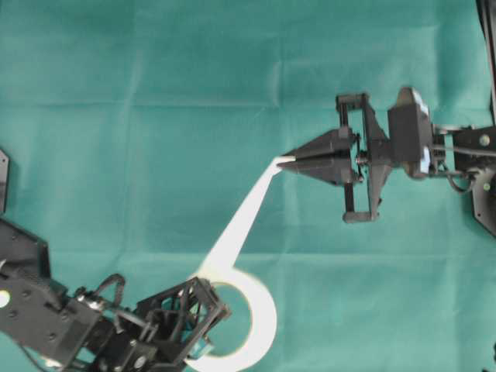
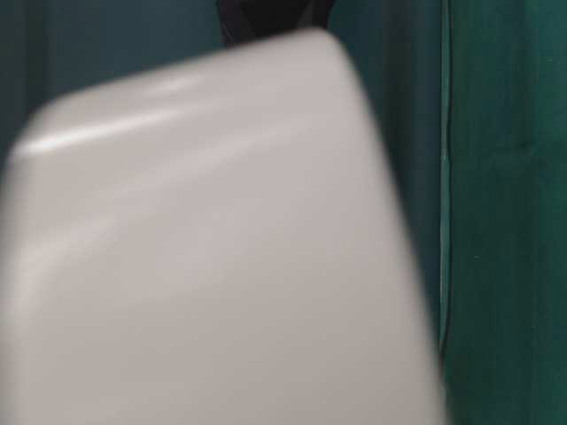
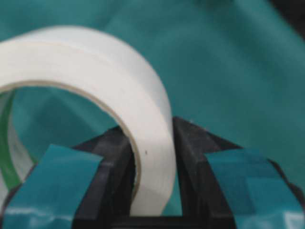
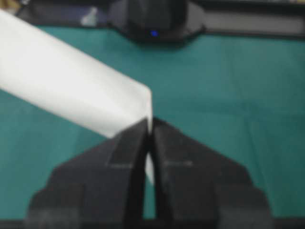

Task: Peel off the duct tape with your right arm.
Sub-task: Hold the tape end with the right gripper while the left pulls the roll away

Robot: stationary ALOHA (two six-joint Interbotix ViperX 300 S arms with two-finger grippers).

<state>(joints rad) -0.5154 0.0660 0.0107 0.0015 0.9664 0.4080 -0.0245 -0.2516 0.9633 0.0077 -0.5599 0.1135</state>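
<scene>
The duct tape roll (image 1: 266, 324) is held up above the bottom centre of the teal cloth. My left gripper (image 1: 203, 322), with teal strips on its fingers, is shut on the roll's wall; the left wrist view shows one finger inside and one outside the roll (image 3: 95, 62), gripper (image 3: 152, 143). A peeled white strip (image 1: 244, 221) stretches taut from the roll up to my right gripper (image 1: 288, 161). The right gripper's plain black pointed fingers are shut on the strip's end (image 4: 66, 90), gripper (image 4: 150, 126). In the table-level view the blurred white roll (image 2: 204, 248) fills most of the frame.
Teal cloth (image 1: 155, 116) covers the table. The right arm's mount (image 1: 484, 182) stands at the right edge, and a black part (image 1: 2, 180) sits at the left edge. A black base with a blue light (image 4: 152, 21) stands at the far table edge in the right wrist view.
</scene>
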